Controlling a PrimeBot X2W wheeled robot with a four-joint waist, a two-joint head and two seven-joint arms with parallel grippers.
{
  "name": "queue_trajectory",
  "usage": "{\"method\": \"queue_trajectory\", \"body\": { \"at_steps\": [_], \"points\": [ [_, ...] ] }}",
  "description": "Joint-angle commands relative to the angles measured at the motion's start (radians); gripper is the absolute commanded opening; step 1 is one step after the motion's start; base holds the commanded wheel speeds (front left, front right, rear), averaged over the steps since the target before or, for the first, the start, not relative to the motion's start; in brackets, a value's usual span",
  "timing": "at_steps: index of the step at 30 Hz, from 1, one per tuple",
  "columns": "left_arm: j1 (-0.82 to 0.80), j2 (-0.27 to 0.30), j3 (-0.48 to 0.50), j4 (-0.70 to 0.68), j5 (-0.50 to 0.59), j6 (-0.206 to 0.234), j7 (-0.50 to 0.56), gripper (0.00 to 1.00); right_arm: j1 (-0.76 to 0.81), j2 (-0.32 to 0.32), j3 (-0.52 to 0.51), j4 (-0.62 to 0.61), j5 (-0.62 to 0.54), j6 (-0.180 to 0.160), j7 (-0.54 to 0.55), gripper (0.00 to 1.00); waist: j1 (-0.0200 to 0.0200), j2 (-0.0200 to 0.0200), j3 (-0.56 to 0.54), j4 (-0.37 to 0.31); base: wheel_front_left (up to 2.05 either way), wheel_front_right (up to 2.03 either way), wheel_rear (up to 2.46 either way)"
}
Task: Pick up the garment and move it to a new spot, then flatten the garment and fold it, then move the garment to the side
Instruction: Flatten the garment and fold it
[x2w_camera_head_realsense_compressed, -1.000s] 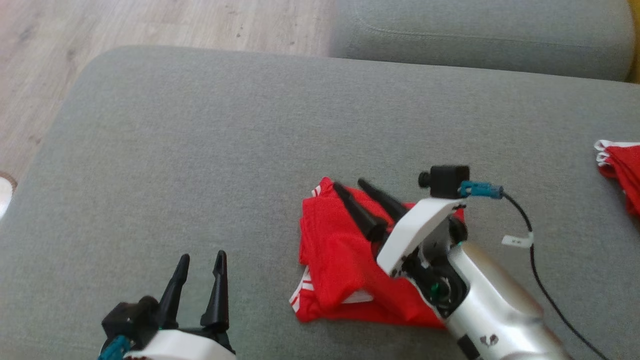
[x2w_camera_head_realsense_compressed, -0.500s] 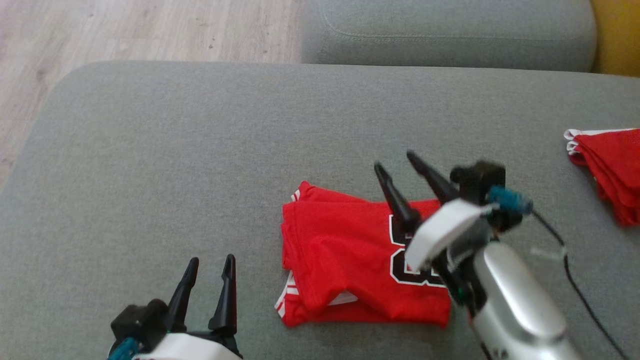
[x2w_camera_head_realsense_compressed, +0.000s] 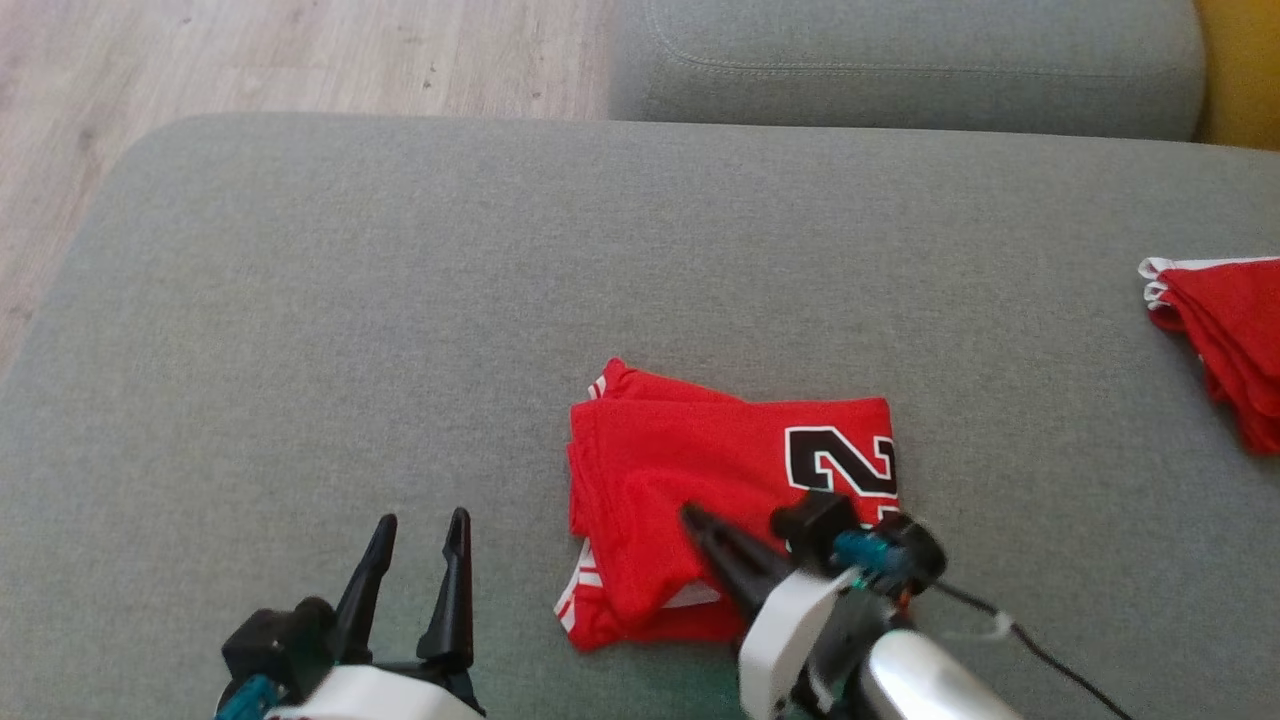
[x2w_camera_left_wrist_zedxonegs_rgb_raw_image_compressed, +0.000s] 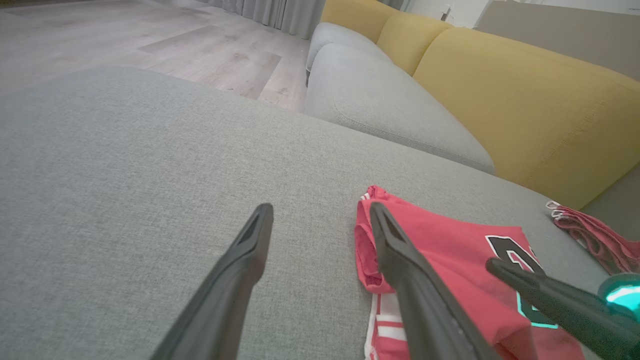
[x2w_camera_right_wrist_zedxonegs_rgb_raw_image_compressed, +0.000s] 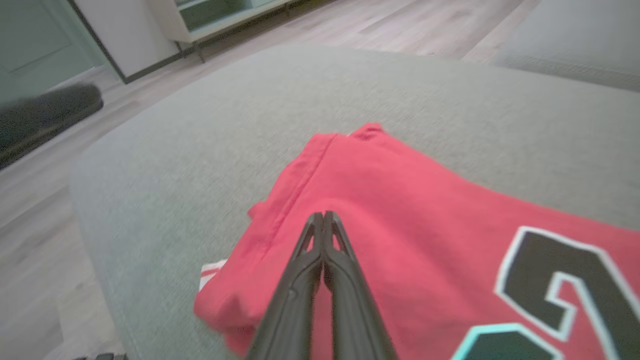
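Under the right pincer (x2w_camera_head_realsense_compressed: 692, 514) lies the garment (x2w_camera_head_realsense_compressed: 700, 470), a red jersey folded into a rough rectangle on the broad grey cushion (x2w_camera_head_realsense_compressed: 400, 300). This pincer's two dark fingers are pressed together into a single point, which sits over the near middle of the red cloth. Whether the tip touches the cloth, I cannot tell. Beyond and to the right of that tip, a black numeral 2 edged in white shows on the top layer. Nearer than the tip and to its left, white striped trim shows at the jersey's lower corner.

Well off to the left, the left pincer (x2w_camera_head_realsense_compressed: 422, 520) has its fingers spread wide over bare grey cushion, with the jersey's folded edge just beside its right finger in the left wrist view. Far to the right of both, a second red garment (x2w_camera_head_realsense_compressed: 1225, 340) with white trim lies at the cushion's edge. Ahead of the pincers there is another grey seat cushion (x2w_camera_head_realsense_compressed: 900, 60) with a yellow backrest (x2w_camera_left_wrist_zedxonegs_rgb_raw_image_compressed: 525, 110). Pale wood floor (x2w_camera_head_realsense_compressed: 250, 50) lies ahead and to the left. A thin black cable (x2w_camera_head_realsense_compressed: 1050, 650) trails from the right wrist.
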Motion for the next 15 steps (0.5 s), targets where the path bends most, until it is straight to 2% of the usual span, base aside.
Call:
{"method": "queue_trajectory", "body": {
  "at_steps": [1,10,15],
  "points": [
    [-0.052,0.011,0.035,-0.029,0.002,0.007,-0.009,1.0,-0.019,0.01,0.04,-0.013,-0.012,-0.001,-0.008,0.0,0.0,0.0,0.002,0.004,0.0,0.0,0.0],
    [-0.053,0.014,0.039,-0.028,-0.002,0.009,-0.014,1.0,-0.052,0.01,0.234,0.115,0.032,-0.001,-0.002,0.0,0.0,0.0,0.011,0.013,0.0,0.0,0.0],
    [-0.054,0.013,0.041,-0.024,-0.004,0.011,-0.017,1.0,-0.079,0.01,0.261,0.124,0.074,-0.001,-0.042,0.0,0.0,0.0,0.011,0.005,0.0,0.0,0.0]
  ]
}}
